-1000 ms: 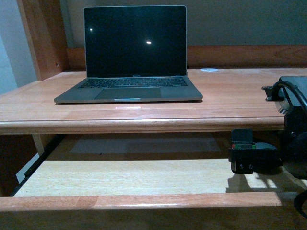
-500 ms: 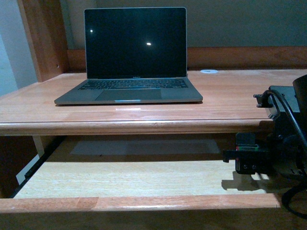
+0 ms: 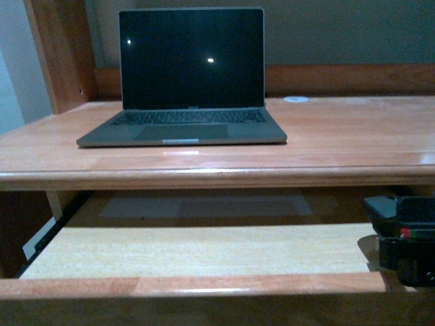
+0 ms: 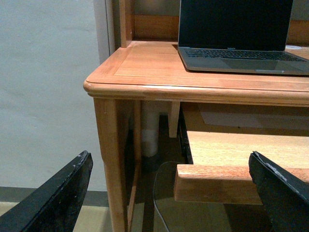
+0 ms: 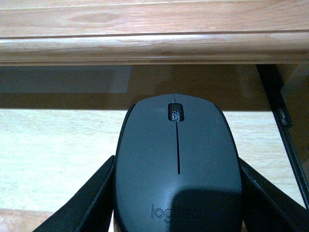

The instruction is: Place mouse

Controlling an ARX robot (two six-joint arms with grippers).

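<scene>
From my console, the right pincer (image 5: 176, 163) is clamped on the mouse (image 5: 177, 159), one black finger (image 5: 91, 203) pressed to each flank, and the scroll wheel points toward the table (image 3: 340, 136). In the front view the mouse (image 3: 380, 206) and right pincer (image 3: 414, 248) sit at the far right, low down, over the right end of the pull-out shelf (image 3: 204, 248) that hangs under the table top. I cannot tell whether the mouse rests on the shelf board or is just above it. An open laptop (image 3: 190, 75) with a dark screen stands on the table's left half, well apart from the mouse and one level higher. The left pincer (image 4: 169, 193) is spread wide with nothing between its fingers (image 4: 58, 193). Its camera looks at the table's left front corner and leg, with the front lip of the shelf beyond and a pale wall (image 4: 48, 87) alongside.
</scene>
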